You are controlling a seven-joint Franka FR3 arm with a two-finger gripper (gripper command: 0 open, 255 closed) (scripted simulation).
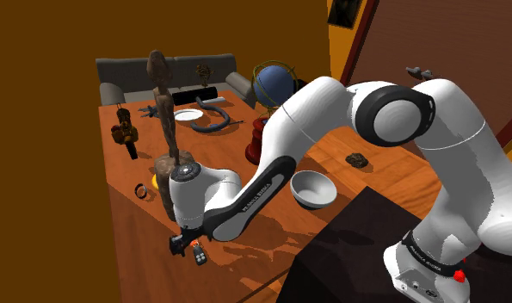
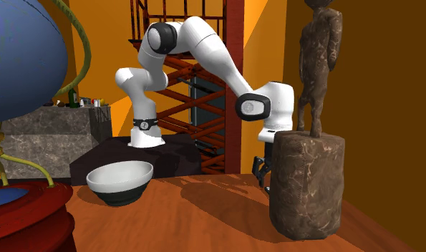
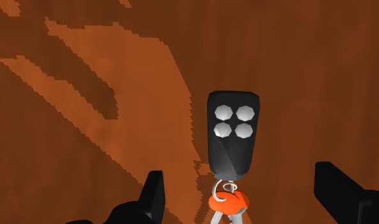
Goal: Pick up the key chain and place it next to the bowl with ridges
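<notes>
Gripper [image 3: 240, 177] fingers spread wide, holding nothing; key chain [image 3: 231, 137] lies between them on brown table [image 3: 86, 127], untouched. Bowl [image 1: 311, 200] well apart.

Black key chain [image 3: 230, 140], grey buttons [image 3: 223, 112], orange tag [image 3: 228, 202]; white bowl [image 1: 313, 200]; orange-brown table [image 3: 86, 159]

A home's living room: grey sofa [image 1: 163, 67], globe [image 1: 274, 86] and carved figure [image 1: 165, 112] on a wooden table [image 1: 215, 151], red scissor lift beyond.

Lying flat on the brown tabletop [image 3: 86, 127], key chain [image 3: 231, 137] of black four-button fob, silver ring and orange-headed key; standing upright at two o'clock of it in the shoulder view, well apart, white bowl [image 1: 313, 188] with dark underside
</notes>
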